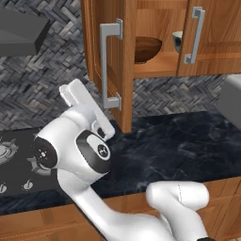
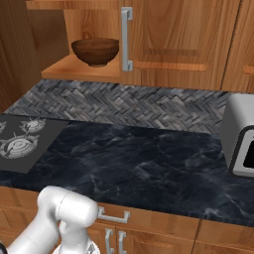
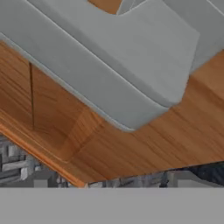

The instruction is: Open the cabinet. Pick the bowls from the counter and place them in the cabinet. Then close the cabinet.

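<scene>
1. Both bowls are already on the cabinet shelf: the wooden bowl point(image 1: 147, 49) in the upper middle of the left base view, the cream bowl point(image 1: 177, 40) just right of it, half hidden behind the shut right door point(image 1: 214, 37).
2. The left door point(image 1: 110, 61) stands open, edge-on towards us, and its long grey handle point(image 1: 108, 66) runs vertically.
3. The gripper point(image 1: 75, 94) is at the centre left of that view, just beside the lower end of the handle, with its jaws wide and holding nothing.
4. In my judgement only the closing remains: the door must be pushed towards the right of the frame.
5. The worktop point(image 2: 149, 163) carries no bowl.
</scene>
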